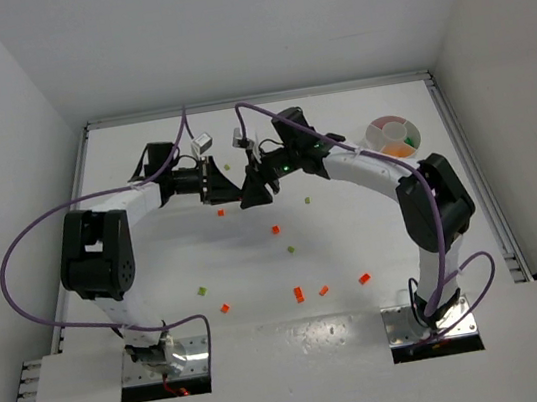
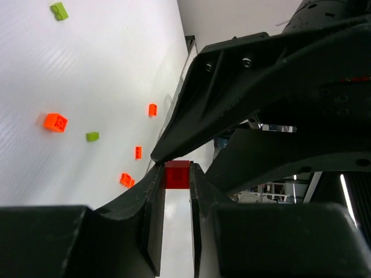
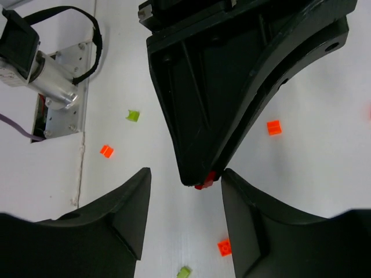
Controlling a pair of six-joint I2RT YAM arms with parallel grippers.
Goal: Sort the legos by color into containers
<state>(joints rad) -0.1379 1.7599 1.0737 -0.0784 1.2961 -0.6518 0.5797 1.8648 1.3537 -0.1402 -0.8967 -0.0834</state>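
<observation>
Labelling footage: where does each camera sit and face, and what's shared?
Top external: above, behind the bases, facing down at the table; left arm, right arm show.
Left wrist: on the left gripper, along its fingers, shut on a red brick.
Right wrist: on the right gripper, looking between its open fingers at the left gripper.
Both wrist views share that brick.

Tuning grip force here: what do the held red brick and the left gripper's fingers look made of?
Red brick: seemingly hard plastic, smooth, uniform colour, crisp edges. Left gripper fingers: likely matte black plastic; dull, no metallic glint.
</observation>
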